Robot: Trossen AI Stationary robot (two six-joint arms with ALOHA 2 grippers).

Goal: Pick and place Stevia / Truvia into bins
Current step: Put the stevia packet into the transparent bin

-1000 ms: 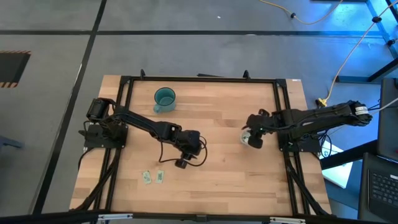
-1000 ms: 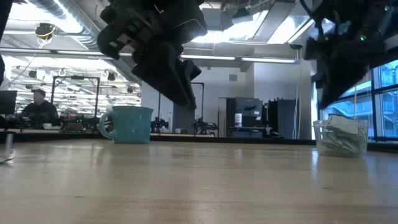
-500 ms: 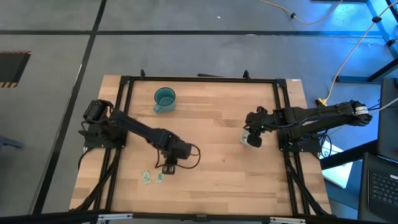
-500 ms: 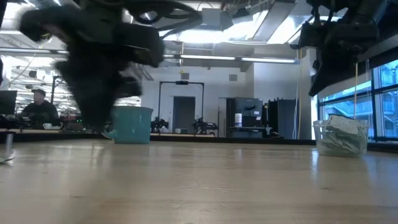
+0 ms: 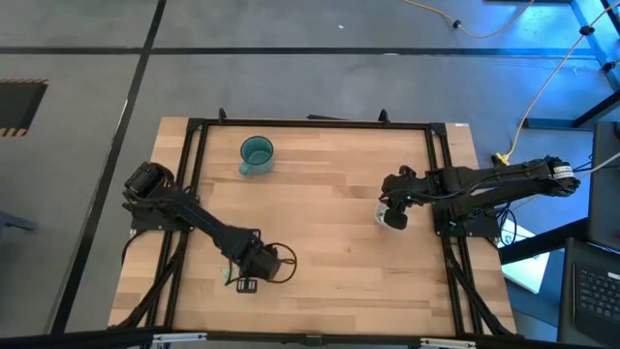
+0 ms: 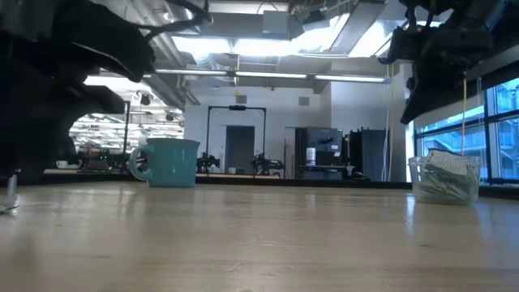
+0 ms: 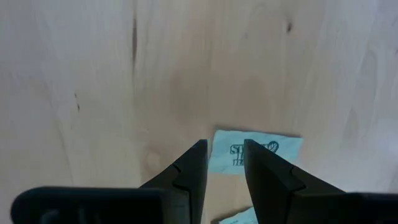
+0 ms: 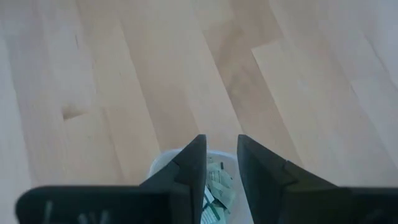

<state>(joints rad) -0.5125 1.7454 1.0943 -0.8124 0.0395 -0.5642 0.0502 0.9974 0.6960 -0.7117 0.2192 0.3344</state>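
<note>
Two pale green-and-white sachets lie flat near the table's near-left part; one sachet (image 7: 256,153) shows just beyond my left gripper's (image 7: 224,147) open fingertips, and a corner of the second sachet (image 7: 237,216) shows beside it. In the high view my left gripper (image 5: 246,282) hovers over them, hiding most of both. My right gripper (image 8: 221,140) hangs open and empty above the clear cup (image 8: 215,182), which stands on the right of the table (image 5: 391,219) and holds several sachets (image 6: 443,180). The teal cup (image 5: 257,153) stands upright near the far edge.
Bare wood (image 5: 329,242) lies between the two arms. A black frame rail (image 5: 310,123) borders the far edge of the table. In the low view the teal cup (image 6: 170,162) stands far left of the clear cup, with the room behind.
My left gripper has swung from the table's middle toward the near-left, coming down over the two sachets. The right arm has stayed over the clear cup. The sachets and cups have not moved.
</note>
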